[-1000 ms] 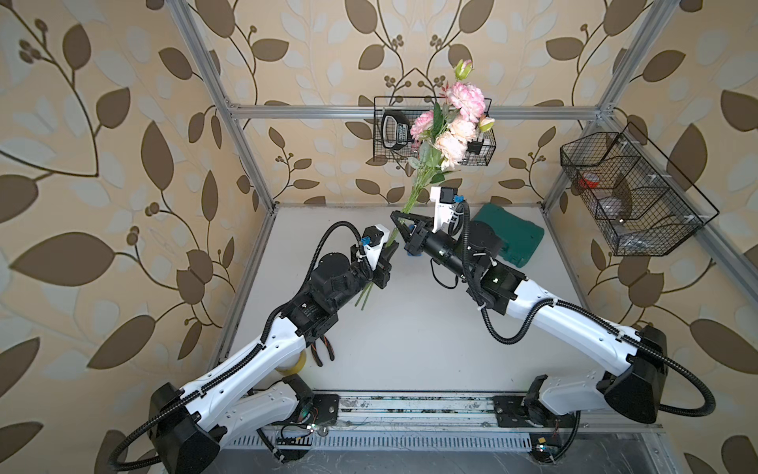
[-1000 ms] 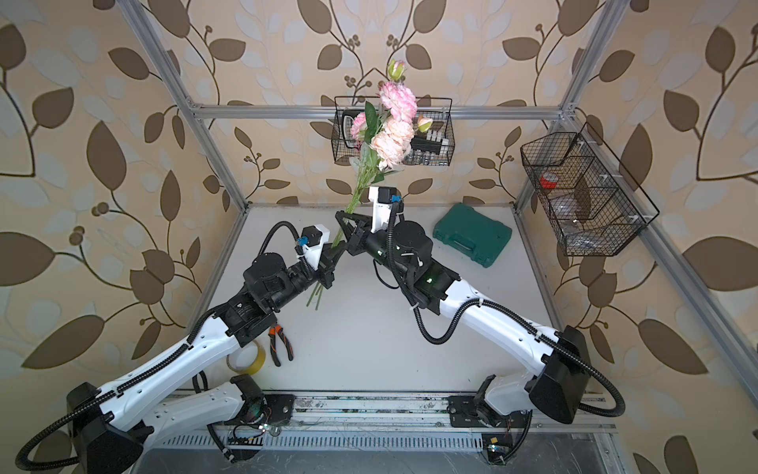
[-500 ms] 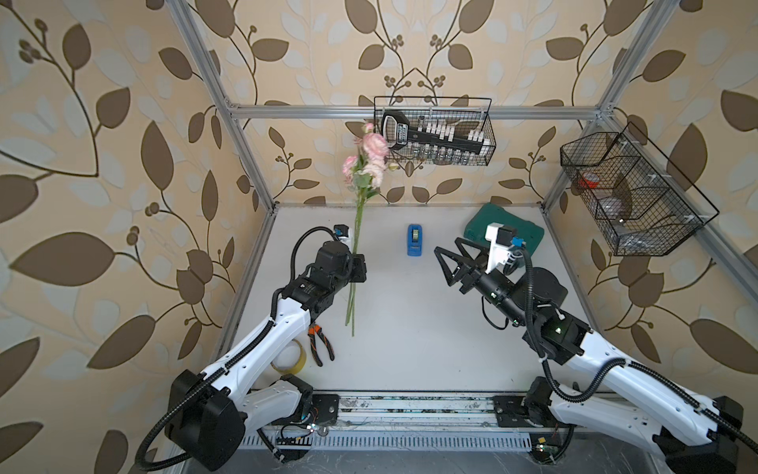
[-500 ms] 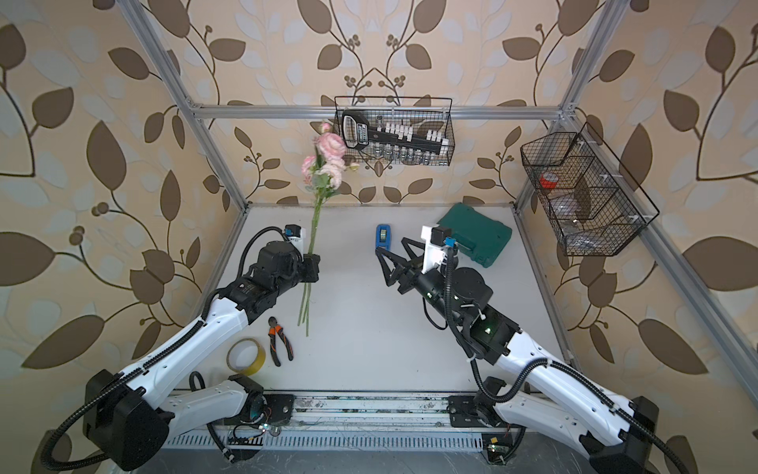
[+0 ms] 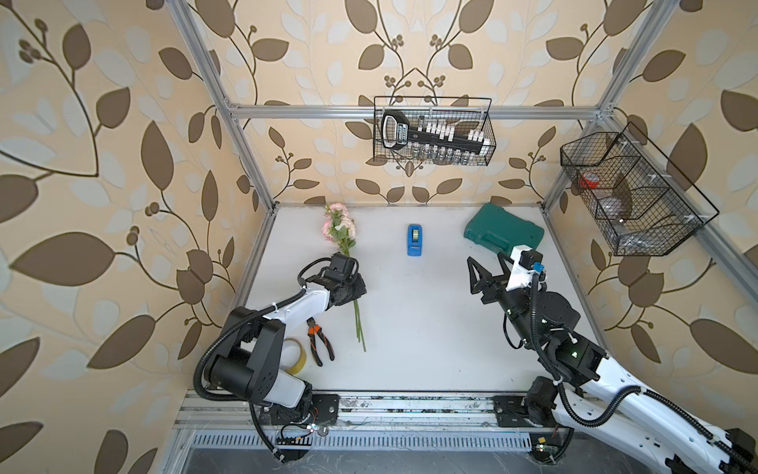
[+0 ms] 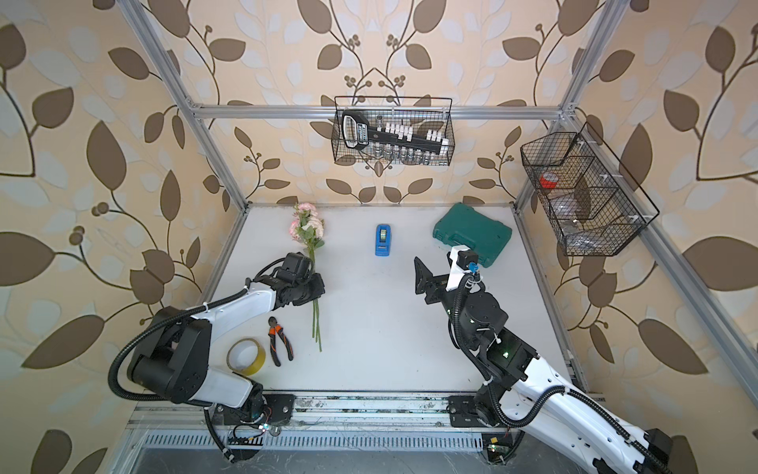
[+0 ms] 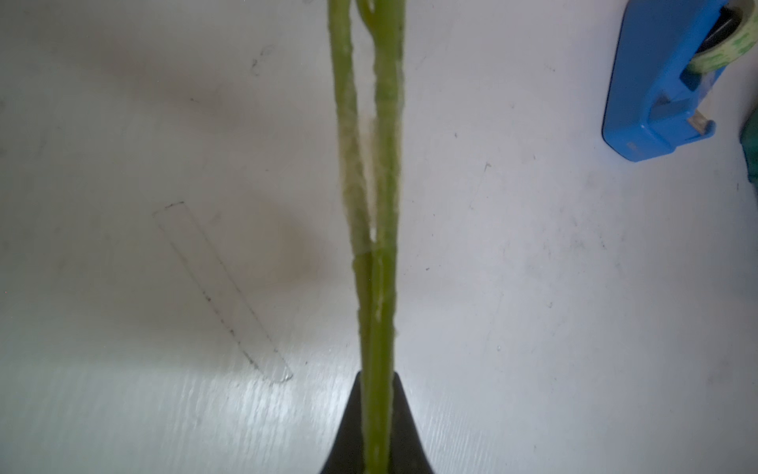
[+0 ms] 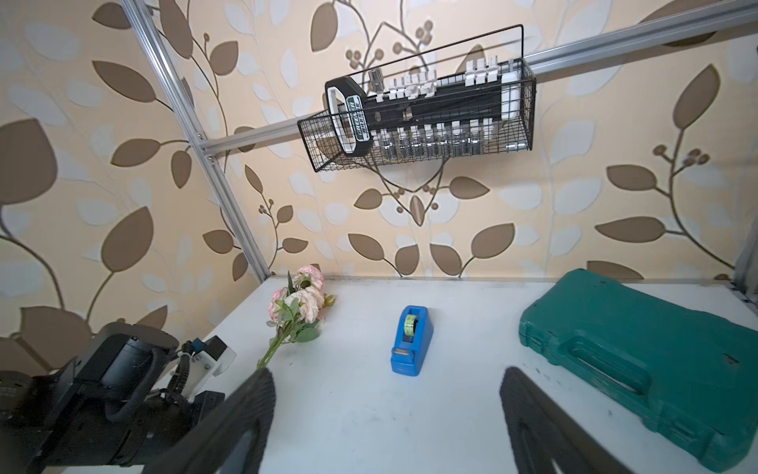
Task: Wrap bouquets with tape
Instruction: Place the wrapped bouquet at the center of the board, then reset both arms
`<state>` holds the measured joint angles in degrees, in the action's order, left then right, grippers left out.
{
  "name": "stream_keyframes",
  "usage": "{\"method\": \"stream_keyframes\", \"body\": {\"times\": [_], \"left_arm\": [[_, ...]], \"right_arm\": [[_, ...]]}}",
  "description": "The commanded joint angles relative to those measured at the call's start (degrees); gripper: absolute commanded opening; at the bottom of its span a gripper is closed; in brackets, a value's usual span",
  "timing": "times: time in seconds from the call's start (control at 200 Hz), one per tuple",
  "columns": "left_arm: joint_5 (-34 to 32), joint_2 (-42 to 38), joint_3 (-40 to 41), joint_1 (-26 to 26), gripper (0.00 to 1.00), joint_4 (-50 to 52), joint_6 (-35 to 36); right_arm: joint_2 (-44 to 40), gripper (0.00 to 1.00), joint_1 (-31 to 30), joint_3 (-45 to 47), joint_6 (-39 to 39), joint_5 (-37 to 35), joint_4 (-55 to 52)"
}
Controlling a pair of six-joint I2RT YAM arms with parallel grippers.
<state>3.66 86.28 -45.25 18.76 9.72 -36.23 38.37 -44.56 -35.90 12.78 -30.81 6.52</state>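
The left end effector [image 7: 376, 414] was clenched on the stems of the bouquets [image 5: 345, 245], flowers pointing at the back wall. The tape [image 5: 414, 240] sat longways on the bench [image 5: 410, 328], ahead of and lower than the right end effector [image 5: 486, 270], which gaped wide, holding nothing.

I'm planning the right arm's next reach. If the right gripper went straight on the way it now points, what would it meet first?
That's unclear: the open right gripper is raised over the table, higher than the blue tape dispenser, but its exact height and the tilt it points at can't be told.
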Motion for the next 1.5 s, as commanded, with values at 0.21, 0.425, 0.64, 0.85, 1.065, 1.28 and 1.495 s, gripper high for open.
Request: {"method": "stream_keyframes", "body": {"times": [0.21, 0.425, 0.64, 0.85, 1.065, 1.28, 1.495], "left_arm": [[-0.6, 3.7, -0.3, 0.2, 0.25, -0.3, -0.3], [-8.0, -9.7, -2.0, 0.2, 0.99, 9.5, 0.1], [-21.3, -23.0, -6.2, 0.0, 0.99, 10.9, 12.9], [-30.9, -25.4, 2.3, -3.5, 0.99, -10.4, 28.2], [-27.3, -12.5, 0.8, -14.3, 0.99, -8.1, 26.0], [-20.0, -8.1, 8.3, -18.8, 0.99, -20.7, 25.1], [-15.1, -5.2, 16.3, -19.2, 0.99, -37.0, 30.1]], "right_arm": [[0.6, 0.95, 2.4, 6.2, -6.4, -0.7, 5.3], [1.9, 1.0, 2.4, 7.5, -8.9, 3.0, 8.3], [7.0, 0.99, 11.5, 5.7, -12.0, 6.7, 6.7], [10.5, 0.99, 32.1, 8.1, -12.2, 22.4, 13.7], [14.6, 0.99, 44.7, 17.1, -9.1, 27.5, 27.9], [24.2, 0.99, 45.8, 23.8, -7.5, 28.3, 40.7], [36.8, 0.99, 46.1, 24.4, -8.1, 27.6, 52.9]]}}
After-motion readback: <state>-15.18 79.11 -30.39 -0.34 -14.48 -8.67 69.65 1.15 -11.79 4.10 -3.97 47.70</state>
